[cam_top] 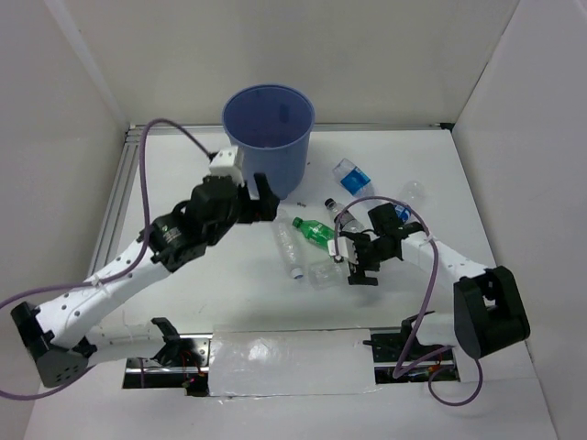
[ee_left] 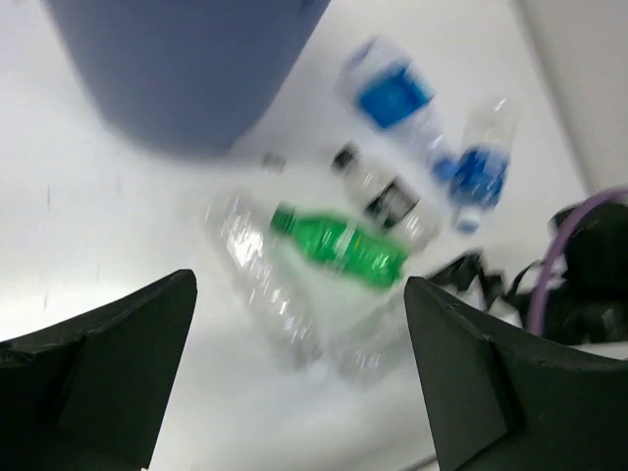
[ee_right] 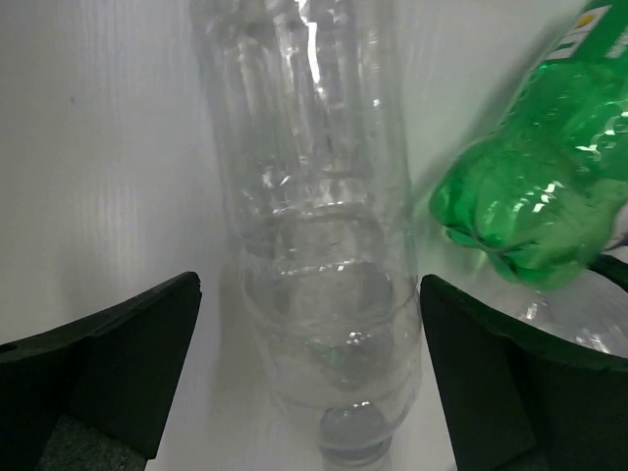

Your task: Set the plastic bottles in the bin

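The bin (cam_top: 269,128) stands upright at the far middle of the table (cam_top: 183,183). The left gripper (cam_top: 260,197) hangs just beside its near wall with its jaws spread wide and nothing between them. In the left wrist view the bin fills the far left and the bottles lie scattered to its right. The right gripper (cam_top: 359,264) is low over the table to the right of the bottle cluster, its jaws also wide. In the right wrist view a clear bottle (ee_right: 324,245) lies on its side in the gap between the two fingers (ee_right: 108,363), clear of both pads. The green bottle (cam_top: 314,229) lies just beside it. A black-capped bottle (cam_top: 341,213) and a blue-labelled bottle (cam_top: 350,174) lie farther back, nearer the bin.
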`<state>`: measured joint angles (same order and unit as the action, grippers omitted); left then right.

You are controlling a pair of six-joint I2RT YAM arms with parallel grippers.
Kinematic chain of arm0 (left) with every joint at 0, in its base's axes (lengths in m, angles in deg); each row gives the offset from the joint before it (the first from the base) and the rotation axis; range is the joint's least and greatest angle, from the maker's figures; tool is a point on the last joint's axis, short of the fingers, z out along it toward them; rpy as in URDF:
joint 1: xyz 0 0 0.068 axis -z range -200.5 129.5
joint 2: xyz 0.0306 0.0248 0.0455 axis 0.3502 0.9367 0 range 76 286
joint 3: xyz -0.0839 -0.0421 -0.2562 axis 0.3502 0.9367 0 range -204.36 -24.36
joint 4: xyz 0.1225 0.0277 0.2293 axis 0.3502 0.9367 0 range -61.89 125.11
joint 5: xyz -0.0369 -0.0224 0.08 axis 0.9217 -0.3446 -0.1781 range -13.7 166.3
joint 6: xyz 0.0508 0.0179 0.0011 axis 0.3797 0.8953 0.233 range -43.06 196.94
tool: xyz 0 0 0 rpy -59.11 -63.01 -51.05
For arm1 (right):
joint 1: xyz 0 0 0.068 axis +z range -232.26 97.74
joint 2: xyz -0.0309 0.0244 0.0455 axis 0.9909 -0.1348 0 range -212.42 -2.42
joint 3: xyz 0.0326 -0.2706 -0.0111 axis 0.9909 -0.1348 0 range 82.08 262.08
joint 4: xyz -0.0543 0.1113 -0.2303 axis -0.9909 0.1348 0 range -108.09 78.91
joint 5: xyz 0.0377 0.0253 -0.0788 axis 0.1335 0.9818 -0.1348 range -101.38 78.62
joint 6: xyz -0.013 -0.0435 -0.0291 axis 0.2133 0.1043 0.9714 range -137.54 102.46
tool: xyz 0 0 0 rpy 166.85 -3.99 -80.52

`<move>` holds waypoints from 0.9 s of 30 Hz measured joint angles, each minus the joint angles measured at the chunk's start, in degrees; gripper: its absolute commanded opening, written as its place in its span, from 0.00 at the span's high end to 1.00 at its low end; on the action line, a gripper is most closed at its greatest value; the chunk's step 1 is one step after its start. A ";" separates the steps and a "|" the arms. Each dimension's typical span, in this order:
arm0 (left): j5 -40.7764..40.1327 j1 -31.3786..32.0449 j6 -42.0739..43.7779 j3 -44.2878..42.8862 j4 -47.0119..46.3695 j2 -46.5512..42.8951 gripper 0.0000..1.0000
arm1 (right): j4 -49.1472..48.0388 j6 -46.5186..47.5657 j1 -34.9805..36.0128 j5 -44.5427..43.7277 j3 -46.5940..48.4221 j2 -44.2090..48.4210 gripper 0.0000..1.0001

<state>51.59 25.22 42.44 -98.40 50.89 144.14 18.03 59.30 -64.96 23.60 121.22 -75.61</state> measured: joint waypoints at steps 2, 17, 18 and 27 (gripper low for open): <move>0.11 0.68 -4.13 8.33 0.83 -4.55 0.00 | -1.38 1.03 0.72 -1.46 -1.29 -1.25 0.09; 4.28 2.86 -24.28 30.42 1.20 -5.79 0.00 | 10.43 -1.79 0.94 3.30 13.29 10.80 0.89; 4.66 2.97 -24.55 30.67 0.26 -5.75 0.00 | 9.88 -4.33 1.01 4.07 15.98 12.22 0.89; 9.03 3.34 -25.79 32.46 -8.04 -0.09 0.00 | -20.57 -36.15 6.80 2.60 41.62 -2.62 0.70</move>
<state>60.62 28.56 16.65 -65.95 42.85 144.05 -2.53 23.15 -58.16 26.20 162.83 -78.23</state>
